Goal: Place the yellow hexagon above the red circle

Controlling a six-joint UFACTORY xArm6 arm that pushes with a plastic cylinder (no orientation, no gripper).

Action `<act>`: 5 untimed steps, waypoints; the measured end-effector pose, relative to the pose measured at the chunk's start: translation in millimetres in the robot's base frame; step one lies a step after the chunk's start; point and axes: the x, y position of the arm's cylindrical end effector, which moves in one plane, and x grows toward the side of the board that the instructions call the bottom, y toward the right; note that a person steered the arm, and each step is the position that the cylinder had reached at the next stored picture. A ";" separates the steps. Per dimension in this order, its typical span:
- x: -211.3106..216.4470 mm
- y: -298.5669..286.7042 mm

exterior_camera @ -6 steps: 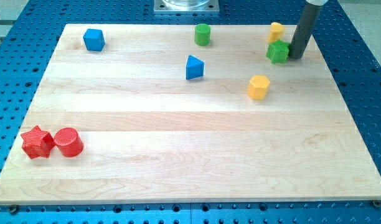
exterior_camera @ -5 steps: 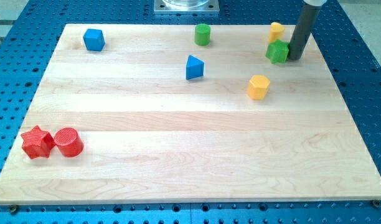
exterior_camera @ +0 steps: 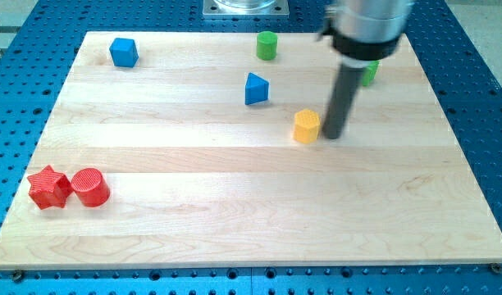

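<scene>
a: on the wooden board (exterior_camera: 235,213), where is my tip (exterior_camera: 334,135)?
b: just right of the yellow hexagon (exterior_camera: 307,126), touching or nearly so; a bare rod, nothing to spread or pinch.
a: and the red circle (exterior_camera: 90,187)?
b: far to the tip's lower left, beside a red star (exterior_camera: 48,187).
a: others?
b: blue triangle (exterior_camera: 255,88) up-left of the tip; blue cube (exterior_camera: 123,52) far up-left; green cylinder (exterior_camera: 267,45) above-left; a green block (exterior_camera: 369,74) partly hidden behind the arm.
</scene>
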 end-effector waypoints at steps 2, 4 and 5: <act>2.7 -189.0; 2.7 -298.6; -18.2 -254.4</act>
